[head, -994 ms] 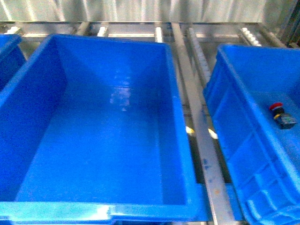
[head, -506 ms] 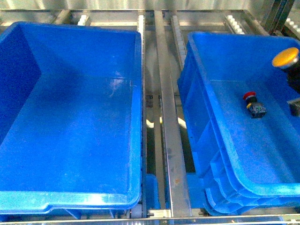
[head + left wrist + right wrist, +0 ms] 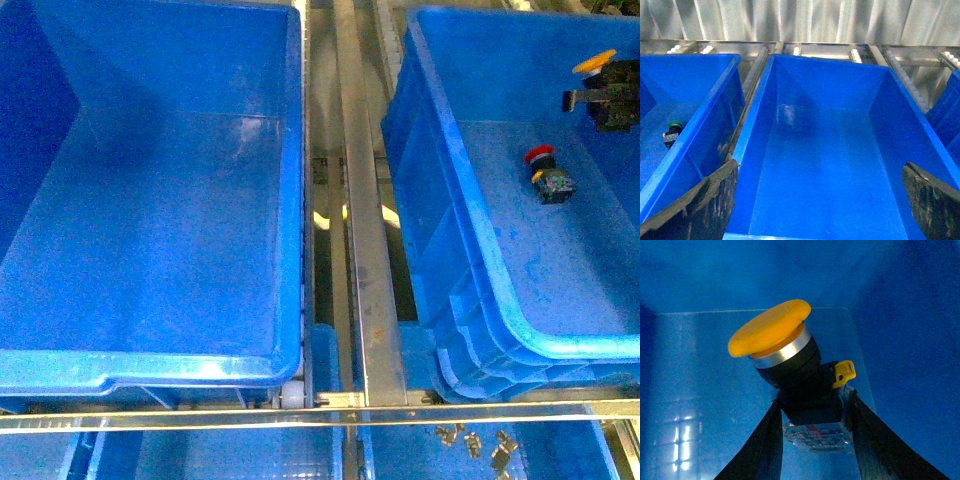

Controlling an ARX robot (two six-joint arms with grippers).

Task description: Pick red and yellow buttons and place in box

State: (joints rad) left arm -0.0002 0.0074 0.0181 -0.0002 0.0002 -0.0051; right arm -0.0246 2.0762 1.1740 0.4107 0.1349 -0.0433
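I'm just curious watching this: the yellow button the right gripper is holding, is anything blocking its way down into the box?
Nothing visible is. The right gripper holds the yellow button above the open box, already inside its rim. On the floor lies only a red button, off to one side.

Left of centre in the front view, a wide empty blue crate (image 3: 150, 230), single-rimmed. Just beside it on the right, a bare metal rail (image 3: 372, 300) running front to back. Below the front edge, a lower bin (image 3: 200, 455) and a scatter of small metal parts (image 3: 475, 442). In the left wrist view, a green-capped switch (image 3: 674, 125) lying in a neighbouring crate (image 3: 715, 100), with white rollers (image 3: 855, 54) and a corrugated metal wall (image 3: 800, 20) behind.
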